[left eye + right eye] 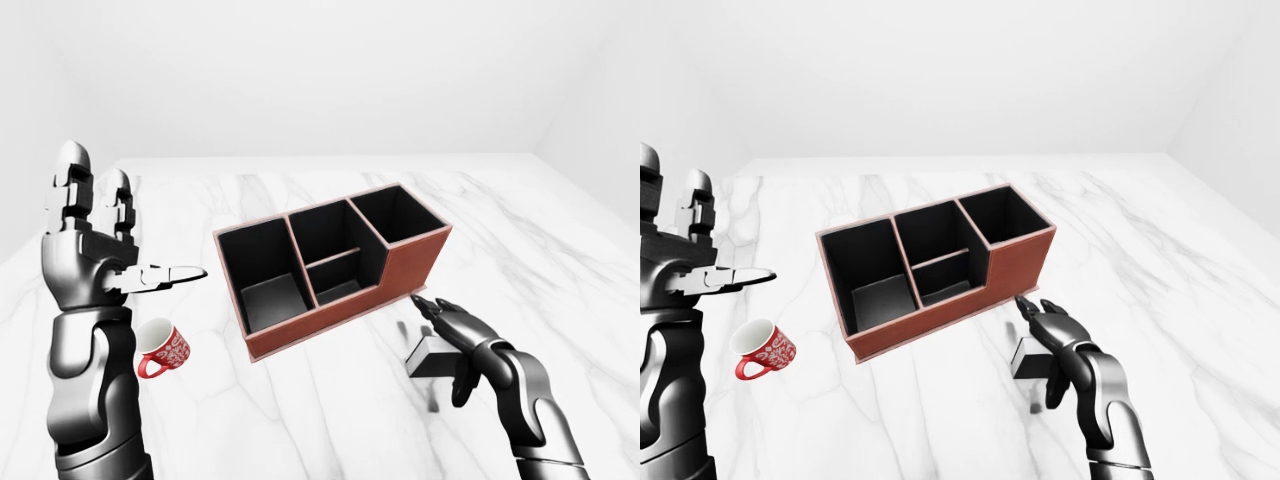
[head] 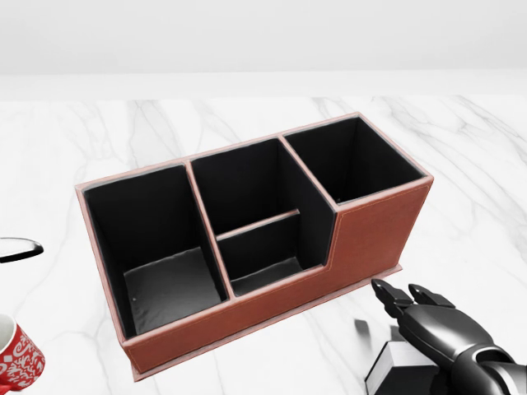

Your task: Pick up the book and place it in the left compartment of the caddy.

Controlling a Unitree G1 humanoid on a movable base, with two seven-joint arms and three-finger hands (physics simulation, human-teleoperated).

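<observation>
Book [image 1: 428,355]: small, dark cover, white page edge; lies on the worktop [image 1: 560,260] just below the caddy's right end in the left-eye view. Right hand [image 1: 455,330]: laid over the book, fingers extended, not closed round it. Caddy [image 2: 362,239]: reddish-brown, black inside, all compartments empty. Red mug [image 1: 163,349]: left of the caddy, on its side. Left hand [image 1: 95,235]: raised left of the caddy, fingers spread, empty.

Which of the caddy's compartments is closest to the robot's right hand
The tall compartment at the caddy's right end in the head view. The right hand sits just below that end over the book; the other compartments lie further left.
</observation>
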